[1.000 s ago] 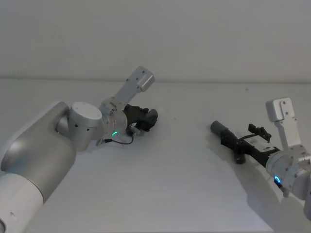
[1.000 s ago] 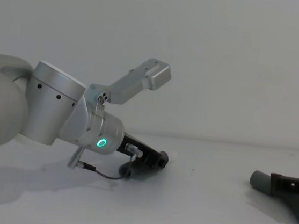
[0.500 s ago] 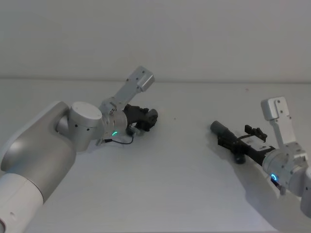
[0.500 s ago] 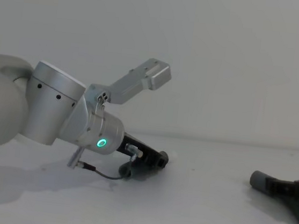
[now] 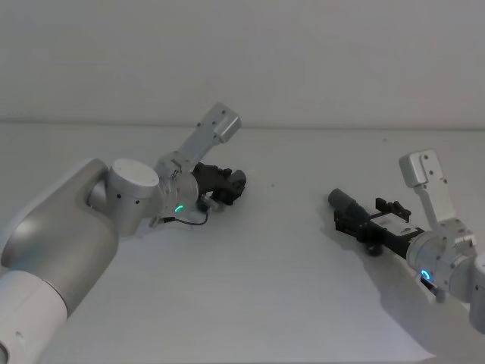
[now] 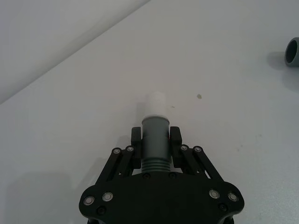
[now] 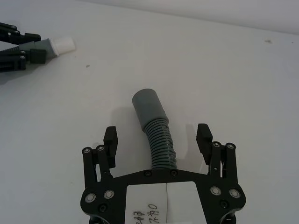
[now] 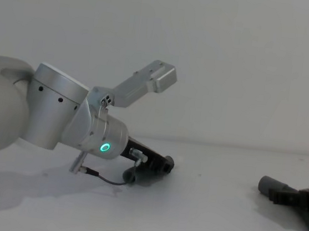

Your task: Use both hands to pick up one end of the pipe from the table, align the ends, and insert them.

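My left gripper (image 6: 155, 138) is shut on one pipe piece (image 6: 155, 140). Its grey cuff and white tip (image 6: 155, 102) stick out past the fingers, low over the table (image 5: 288, 296). In the head view this gripper (image 5: 231, 184) is left of centre. The other pipe piece (image 7: 154, 126) lies on the table at the right, its smooth grey cuff (image 5: 342, 200) pointing towards the left gripper. My right gripper (image 7: 157, 134) is open, with one finger on each side of the ribbed part and not touching it. In the chest view it (image 8: 296, 197) sits at the right edge behind the cuff (image 8: 269, 185).
A thin black cable (image 5: 189, 221) loops from the left wrist back up to the left gripper. A bare stretch of table (image 8: 210, 211) separates the two pipe pieces. A pale wall (image 5: 303, 61) stands behind the table.
My right gripper has slid forward along the right pipe piece, so its open fingers now flank the ribbed part. The left arm and its pipe piece have not moved.
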